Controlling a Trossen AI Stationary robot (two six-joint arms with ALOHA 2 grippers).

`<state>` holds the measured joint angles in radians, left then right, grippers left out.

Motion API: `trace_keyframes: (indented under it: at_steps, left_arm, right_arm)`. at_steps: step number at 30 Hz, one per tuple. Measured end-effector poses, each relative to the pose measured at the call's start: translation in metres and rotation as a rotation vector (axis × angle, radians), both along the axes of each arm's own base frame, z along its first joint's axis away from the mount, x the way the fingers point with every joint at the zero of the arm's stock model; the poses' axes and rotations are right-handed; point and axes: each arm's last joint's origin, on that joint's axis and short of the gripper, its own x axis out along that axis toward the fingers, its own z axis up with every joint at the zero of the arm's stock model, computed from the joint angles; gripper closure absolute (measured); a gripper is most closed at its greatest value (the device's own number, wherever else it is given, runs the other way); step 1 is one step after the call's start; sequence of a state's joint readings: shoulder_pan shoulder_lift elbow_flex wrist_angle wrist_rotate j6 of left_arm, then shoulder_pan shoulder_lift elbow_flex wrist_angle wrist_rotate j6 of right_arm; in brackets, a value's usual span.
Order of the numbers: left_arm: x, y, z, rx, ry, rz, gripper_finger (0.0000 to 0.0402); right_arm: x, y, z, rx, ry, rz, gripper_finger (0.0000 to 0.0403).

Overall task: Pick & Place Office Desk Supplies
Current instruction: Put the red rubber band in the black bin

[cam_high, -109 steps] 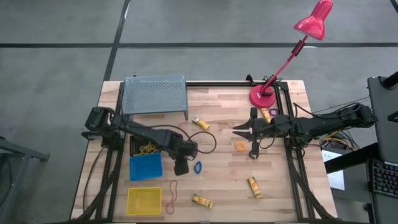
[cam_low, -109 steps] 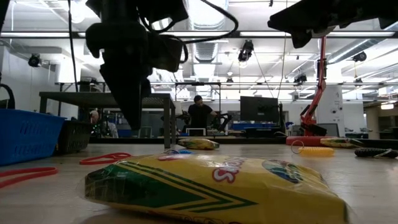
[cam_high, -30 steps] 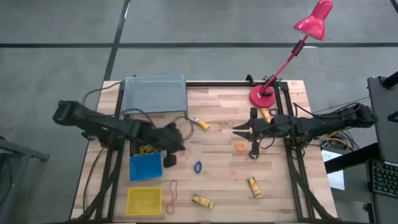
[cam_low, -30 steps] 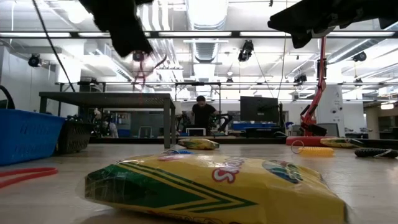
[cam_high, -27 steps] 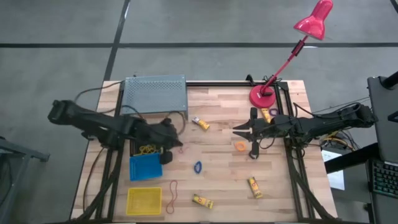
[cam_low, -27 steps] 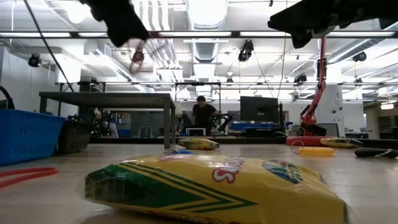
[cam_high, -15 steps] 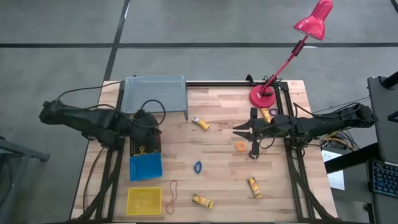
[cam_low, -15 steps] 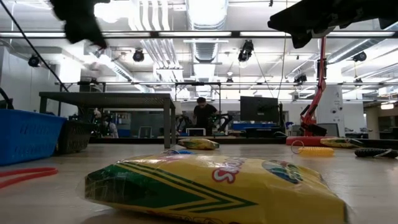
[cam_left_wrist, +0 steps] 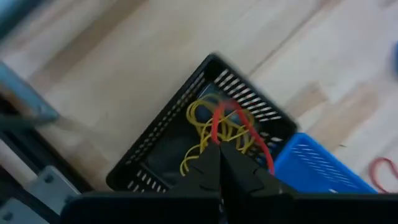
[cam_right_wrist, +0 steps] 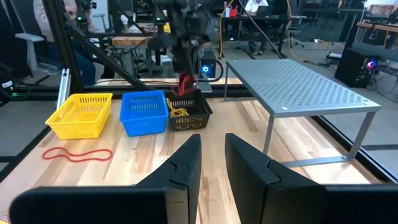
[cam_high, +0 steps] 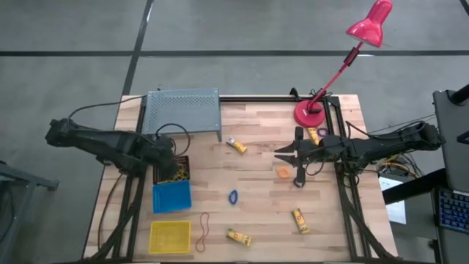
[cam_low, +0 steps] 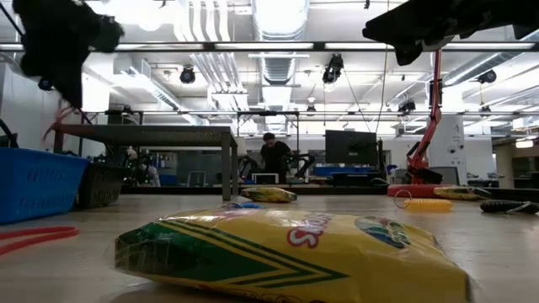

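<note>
My left gripper (cam_high: 171, 156) hovers over the black bin (cam_high: 160, 173) at the table's left, shut on a red rubber band (cam_left_wrist: 231, 122). Yellow rubber bands (cam_left_wrist: 200, 134) lie in that bin. My right gripper (cam_high: 288, 158) waits open near the pink lamp, with nothing between its fingers (cam_right_wrist: 211, 162). Loose on the table lie an orange ring (cam_high: 283, 172), a blue ring (cam_high: 233, 196), another red band (cam_high: 204, 229) and several short yellow tubes (cam_high: 300, 220). My left gripper pinches the red rubber band (cam_left_wrist: 216, 133) between its two shut fingertips, coming from above and pointing down. The loop hangs slack below the fingers (cam_low: 62, 119), clear of the table and over the black bin's opening.
A blue bin (cam_high: 171, 196) and a yellow bin (cam_high: 170, 236) stand in a row nearer than the black one. A grey perforated shelf (cam_high: 183, 111) is at the far left, the pink lamp's base (cam_high: 310, 115) at the far right. A crayon pack (cam_low: 286, 248) lies close to the low camera.
My left gripper has gone toward the table's left edge, from beside the blue ring to above the black bin, now shut after being partly open, with the red band dangling beneath it. It has also risen somewhat in the low view.
</note>
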<state>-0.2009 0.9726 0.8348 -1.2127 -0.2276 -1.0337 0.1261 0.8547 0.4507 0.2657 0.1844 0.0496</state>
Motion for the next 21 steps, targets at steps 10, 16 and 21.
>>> trace_keyframes:
  at_steps: [10,16,21]
  left_arm:
    - [-0.003,-0.005,-0.070,-0.196,0.023,0.026,0.0400]
    - [-0.008,-0.006,-0.087,-0.262,0.047,0.065,0.0392]
    - [-0.006,-0.006,-0.087,-0.267,0.032,0.065,0.0367]
  right_arm:
    - [0.000,0.000,0.000,0.000,0.000,0.000,0.0335]
    - [0.000,0.000,0.000,0.001,-0.001,0.000,0.0335]
    - [0.000,0.000,0.000,0.000,0.000,0.000,0.0335]
